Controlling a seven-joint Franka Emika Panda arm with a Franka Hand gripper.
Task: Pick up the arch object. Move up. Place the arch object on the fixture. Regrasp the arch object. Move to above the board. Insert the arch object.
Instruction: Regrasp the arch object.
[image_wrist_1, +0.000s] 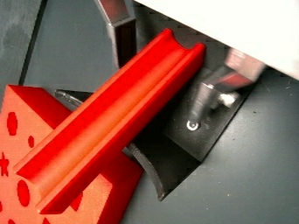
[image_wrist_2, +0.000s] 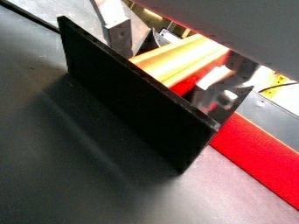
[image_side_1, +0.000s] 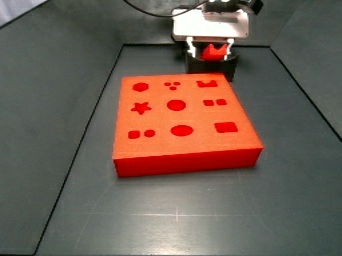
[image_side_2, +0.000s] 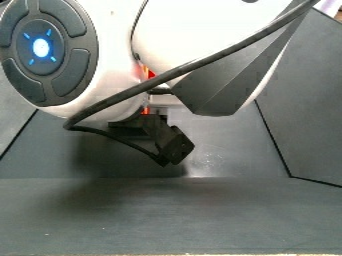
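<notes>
The gripper (image_wrist_1: 163, 54) is at the fixture (image_side_1: 218, 68), just behind the far edge of the board (image_side_1: 181, 122). Its silver fingers (image_wrist_1: 121, 39) sit on either side of the arch object (image_wrist_1: 117, 122), open around its upper end. The red bar lies tilted against the fixture's dark plate (image_wrist_2: 128, 101), its lower end reaching over a corner of the board in a wrist view.
</notes>
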